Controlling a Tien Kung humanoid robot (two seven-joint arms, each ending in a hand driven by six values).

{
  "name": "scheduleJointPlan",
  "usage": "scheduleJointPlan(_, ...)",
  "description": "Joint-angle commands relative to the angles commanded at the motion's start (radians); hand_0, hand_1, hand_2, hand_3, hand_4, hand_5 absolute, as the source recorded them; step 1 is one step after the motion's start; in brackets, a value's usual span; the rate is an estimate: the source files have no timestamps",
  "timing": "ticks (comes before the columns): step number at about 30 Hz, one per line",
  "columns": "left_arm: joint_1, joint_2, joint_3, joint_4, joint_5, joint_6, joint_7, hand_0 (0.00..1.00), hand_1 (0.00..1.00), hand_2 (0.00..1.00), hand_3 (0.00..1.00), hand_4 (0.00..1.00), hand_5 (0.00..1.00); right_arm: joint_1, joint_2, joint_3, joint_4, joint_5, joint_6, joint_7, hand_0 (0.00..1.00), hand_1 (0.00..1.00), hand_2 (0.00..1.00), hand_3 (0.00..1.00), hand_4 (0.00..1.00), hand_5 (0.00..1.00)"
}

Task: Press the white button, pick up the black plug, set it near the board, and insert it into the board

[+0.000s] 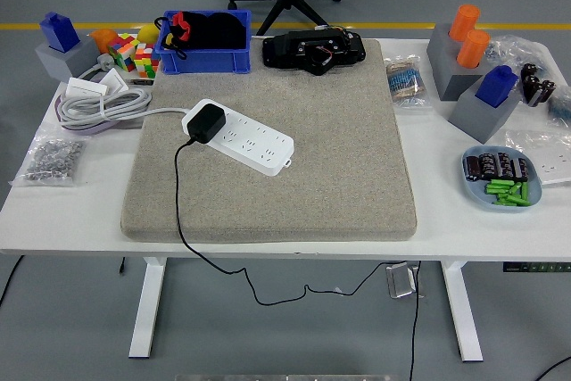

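Observation:
A white power strip board (243,138) lies slanted on the grey felt mat (294,176) in the head view. A black plug (204,122) sits on the board's left end, pushed into a socket. Its black cord (177,202) runs down over the mat's front edge and under the table. The board's white cable (107,106) lies coiled at the left of the mat. I cannot make out the white button at this size. Neither robot hand shows anywhere in the picture.
A blue bin (203,42) with black and red items and a black device (312,49) stand at the back. Colour cubes (134,53), a bag of screws (52,159) lie left. Grey blocks with orange (465,28) and blue (496,86) parts and a blue dish (501,178) stand right.

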Motion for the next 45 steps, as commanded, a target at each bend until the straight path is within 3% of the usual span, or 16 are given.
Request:
scheduleJointPlan(8,-0.010,0.002,0.000,-0.012,-0.007,-0.001,-0.003,0.960,0.932,0.875,0.808,0.804,0.558,0.040,-0.005,-0.017,0.000,0.003,0.003,-0.002,0.775,0.674,0.650,0.609,0.655,0.420)
scheduleJointPlan(35,0.037,0.000,0.001,-0.052,-0.016,-0.013,0.019,0.961,0.931,0.874,0.804,0.799,0.554,0.030,-0.013,0.005,-0.004,-0.007,0.006,-0.003,0.777,0.676,0.651,0.611,0.656,0.426)
scheduleJointPlan(45,0.034,0.000,0.000,-0.057,-0.014,-0.013,0.023,0.963,0.931,0.875,0.801,0.796,0.559,0.040,-0.013,0.001,-0.007,-0.006,0.008,-0.004,0.778,0.676,0.654,0.612,0.658,0.429)
